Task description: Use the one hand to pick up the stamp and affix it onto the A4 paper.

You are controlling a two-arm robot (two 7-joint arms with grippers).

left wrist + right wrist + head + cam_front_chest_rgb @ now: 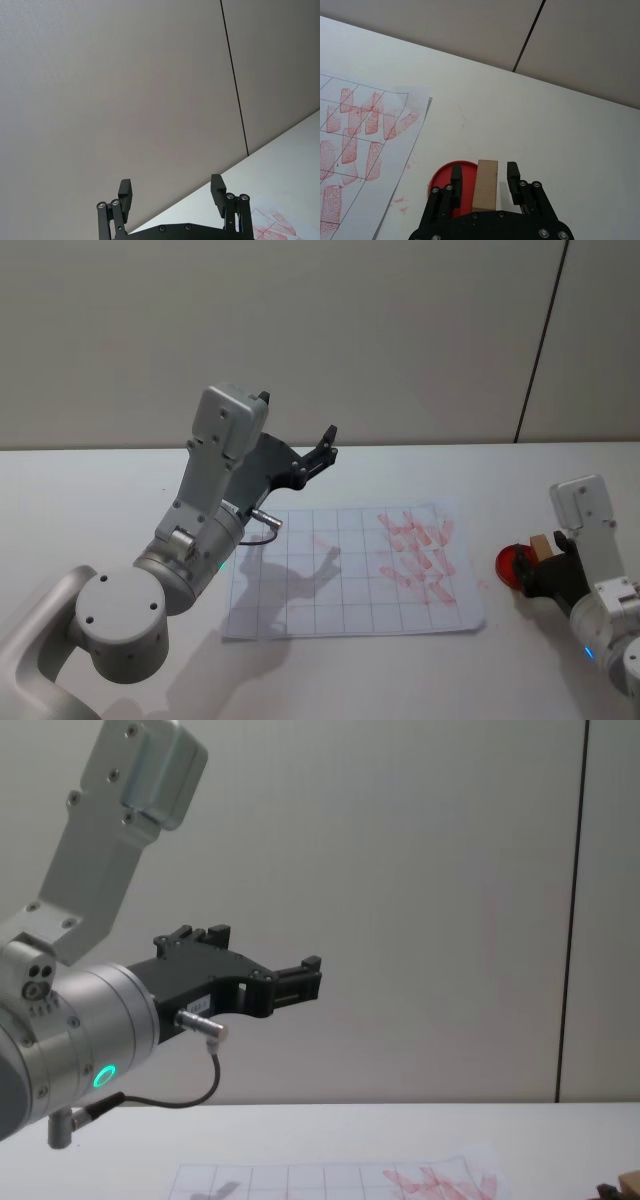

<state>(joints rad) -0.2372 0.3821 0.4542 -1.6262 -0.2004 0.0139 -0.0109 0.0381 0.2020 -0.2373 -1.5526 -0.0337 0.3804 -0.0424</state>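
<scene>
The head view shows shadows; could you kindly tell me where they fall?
Head view: the left gripper casts a soft shadow on the paper, over its bare left squares, clear of the red marks; chest view: it shows faintly at the paper's left end.

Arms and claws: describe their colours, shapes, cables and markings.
Both arms have pale grey, rounded casings. The left arm carries a glowing teal ring and a thin black cable with a metal plug. The right arm shows a small blue light. The left claw and right claw are black, with two flat fingers and silver screws.
</scene>
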